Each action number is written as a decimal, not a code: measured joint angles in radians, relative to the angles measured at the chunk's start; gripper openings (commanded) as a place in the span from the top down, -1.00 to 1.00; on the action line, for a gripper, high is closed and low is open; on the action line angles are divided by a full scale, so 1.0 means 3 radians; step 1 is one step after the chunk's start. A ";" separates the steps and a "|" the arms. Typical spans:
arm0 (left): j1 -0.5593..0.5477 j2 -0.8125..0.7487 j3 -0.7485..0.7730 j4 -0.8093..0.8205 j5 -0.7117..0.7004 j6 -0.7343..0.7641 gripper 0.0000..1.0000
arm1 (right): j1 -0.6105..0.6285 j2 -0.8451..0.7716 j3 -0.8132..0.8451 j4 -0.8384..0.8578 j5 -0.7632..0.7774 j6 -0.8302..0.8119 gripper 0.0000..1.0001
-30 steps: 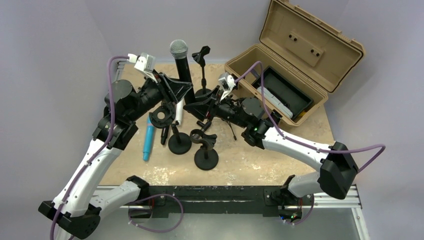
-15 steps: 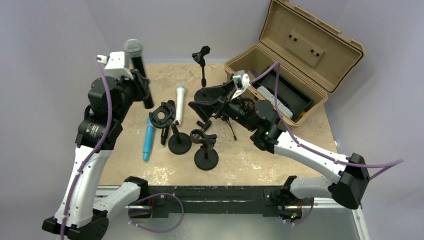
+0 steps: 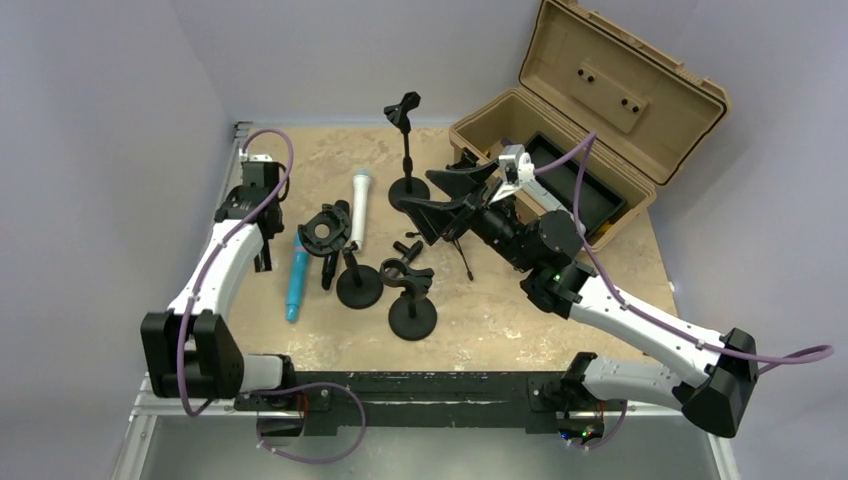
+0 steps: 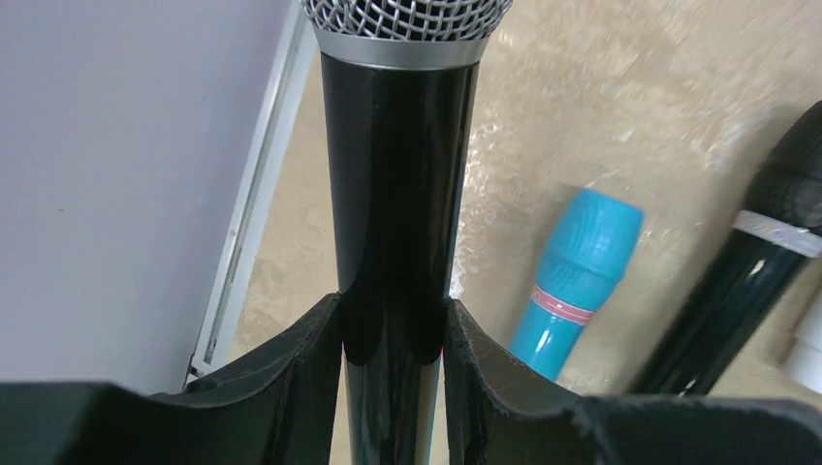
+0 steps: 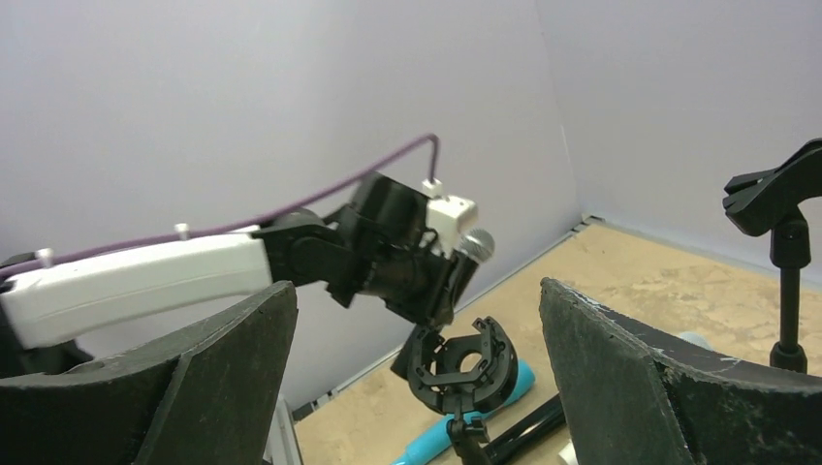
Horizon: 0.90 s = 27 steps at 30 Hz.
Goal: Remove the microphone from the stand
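- The black microphone (image 4: 397, 194) is clear of every stand. It sits in the left gripper (image 4: 393, 315), whose fingers are pressed tight against its glossy handle, at the table's (image 3: 520, 310) left edge close to the wall.
- Slipping: the handle is smooth and the fingers pinch only a short stretch of it, with the mesh head far beyond the grip. A quick swing could make it slide or pivot between them.
- Rolling: set down here, it would lie just beside the metal rail (image 4: 257, 194). The round body might roll against the rail or off the edge.
- Crowding: a blue microphone (image 4: 582, 281) and another black microphone (image 4: 746, 281) lie near. Lowering too far toward them could knock them about.
- The right gripper (image 3: 420, 190) is spread wide and holds nothing. It hovers near the tall clip stand (image 3: 402, 110), so a careless sweep might tip that over — or the ring-mount stand (image 3: 325, 230) nearby.
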 measured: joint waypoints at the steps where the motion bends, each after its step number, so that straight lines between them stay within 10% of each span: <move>1: 0.0001 0.0094 -0.0008 -0.0011 0.0000 0.0024 1.00 | 0.0000 -0.0010 0.0000 0.0000 0.0001 0.0000 -0.86; 9: 0.0061 0.0778 0.0178 -0.0116 0.0108 0.0144 0.99 | 0.0000 -0.0159 -0.0095 0.0028 0.0047 0.0006 -0.86; 27: 0.0221 0.1553 0.0572 -0.0526 0.0724 0.0127 0.21 | 0.0000 -0.0286 -0.0217 0.0023 0.0086 0.0009 -0.86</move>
